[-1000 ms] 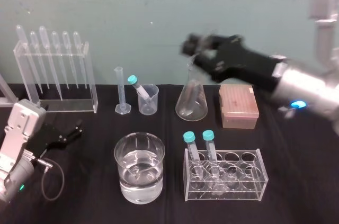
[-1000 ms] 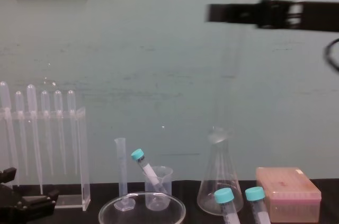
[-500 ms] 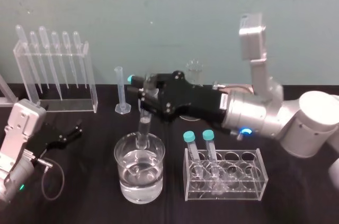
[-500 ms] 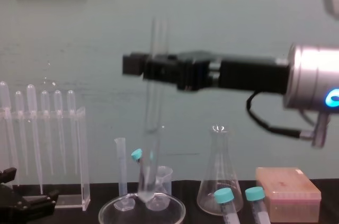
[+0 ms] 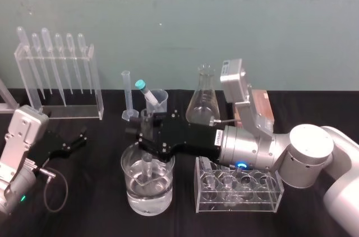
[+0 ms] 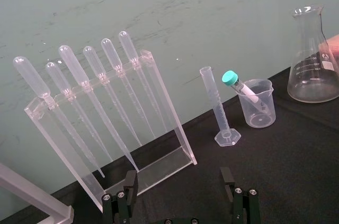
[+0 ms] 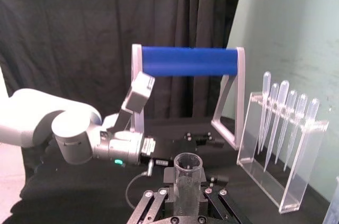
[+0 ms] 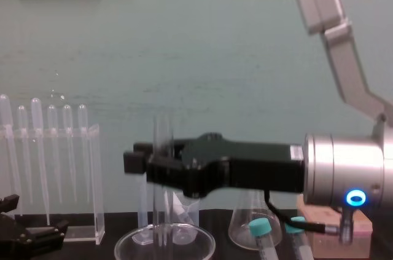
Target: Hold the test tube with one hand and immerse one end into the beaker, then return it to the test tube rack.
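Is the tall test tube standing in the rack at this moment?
No, the right tool holds the test tube upright with its lower end in the water-filled glass.

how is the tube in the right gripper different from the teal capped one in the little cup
The test tube has an open rim; the capped tube wears a teal cap. The test tube stands upright, gripped by the right gripper, its lower end in the wide glass of water; the capped tube leans loose in the small cup. Both are slim and clear. The left gripper lies idle at the left.
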